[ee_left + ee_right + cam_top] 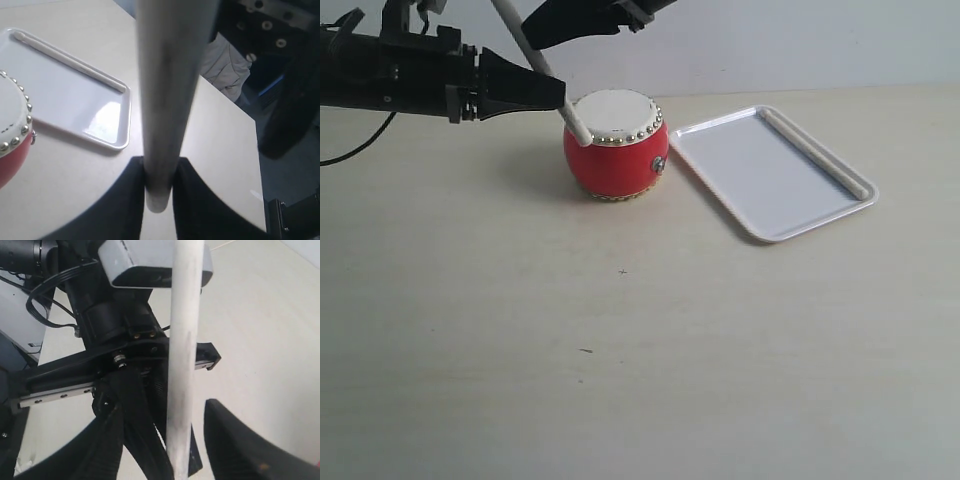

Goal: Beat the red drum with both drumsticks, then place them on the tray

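The red drum (615,150) (10,145) stands at the back of the table, left of the white tray (760,170) (75,95). One drumstick (817,152) (70,62) lies in the tray along its right rim. My left gripper (555,95) (158,162) is shut on the other drumstick (535,60) (167,75) (185,340). That stick slants down, its lower tip at the drum's left rim. My right gripper (527,40) (167,407) hovers above with its jaws half open, and the upper part of that stick passes between them untouched.
The left arm's black body (125,340) fills the space right in front of the right gripper. A cable (350,150) hangs at the far left. Beyond the table edge stands dark equipment (280,75).
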